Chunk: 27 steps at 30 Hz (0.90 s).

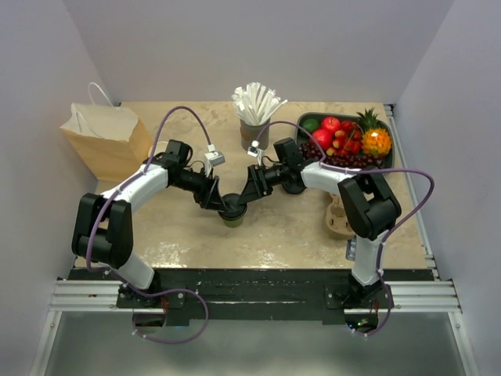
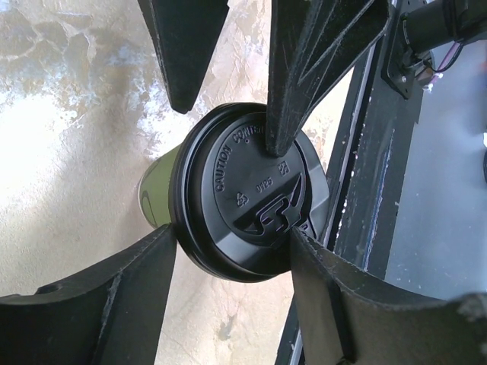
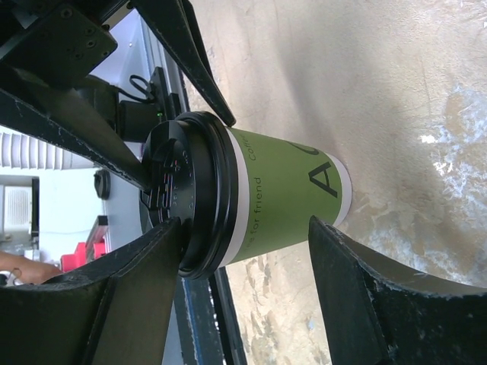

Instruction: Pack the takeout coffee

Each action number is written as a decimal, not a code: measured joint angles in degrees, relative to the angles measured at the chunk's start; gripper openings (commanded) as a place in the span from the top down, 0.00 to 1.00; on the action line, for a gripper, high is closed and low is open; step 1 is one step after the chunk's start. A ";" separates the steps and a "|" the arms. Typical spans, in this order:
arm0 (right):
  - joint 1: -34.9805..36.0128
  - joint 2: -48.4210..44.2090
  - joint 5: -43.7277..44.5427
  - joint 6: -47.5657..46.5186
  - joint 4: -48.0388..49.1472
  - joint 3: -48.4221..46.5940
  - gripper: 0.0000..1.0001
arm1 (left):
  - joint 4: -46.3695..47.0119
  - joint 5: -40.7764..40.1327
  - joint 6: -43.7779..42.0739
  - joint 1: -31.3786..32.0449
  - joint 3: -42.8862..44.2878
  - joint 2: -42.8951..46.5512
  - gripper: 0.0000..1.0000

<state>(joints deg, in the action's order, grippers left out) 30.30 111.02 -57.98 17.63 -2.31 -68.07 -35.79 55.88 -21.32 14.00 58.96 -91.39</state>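
The takeout coffee (image 1: 233,216) is a green paper cup with a cream band and a black lid, standing upright at the middle front of the table. Both grippers meet over it. In the left wrist view my left gripper (image 2: 234,236) has one finger on the lid (image 2: 251,190) top and the other at the lid's rim. My right gripper (image 3: 242,224) straddles the cup (image 3: 289,186) with one finger on the lid top and the other beside the lower wall; whether that one touches I cannot tell. From above, the left gripper (image 1: 223,205) comes from the left and the right gripper (image 1: 244,200) from the right.
A brown paper bag (image 1: 106,141) stands at the back left. A grey cup of white straws (image 1: 254,117) and a dark tray of fruit (image 1: 384,160) are at the back. A tan holder (image 1: 340,219) lies by the right arm. The table's dark front edge (image 1: 250,276) is close to the cup.
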 measured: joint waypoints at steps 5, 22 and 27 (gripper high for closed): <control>0.07 -0.35 0.20 -0.13 1.07 0.61 0.30 | 0.13 0.09 0.22 0.00 0.00 -0.04 0.36; 1.29 -9.64 2.08 0.70 8.94 6.88 0.13 | -0.13 0.28 0.31 0.37 0.42 -0.04 0.36; 1.25 -8.98 2.60 -0.42 5.22 6.93 0.21 | -0.20 0.24 0.31 0.37 0.44 -0.04 0.36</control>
<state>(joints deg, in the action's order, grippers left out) 31.55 102.04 -55.37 17.21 2.92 -61.14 -35.99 56.12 -21.02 14.37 59.40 -91.44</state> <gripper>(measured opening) 0.849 0.642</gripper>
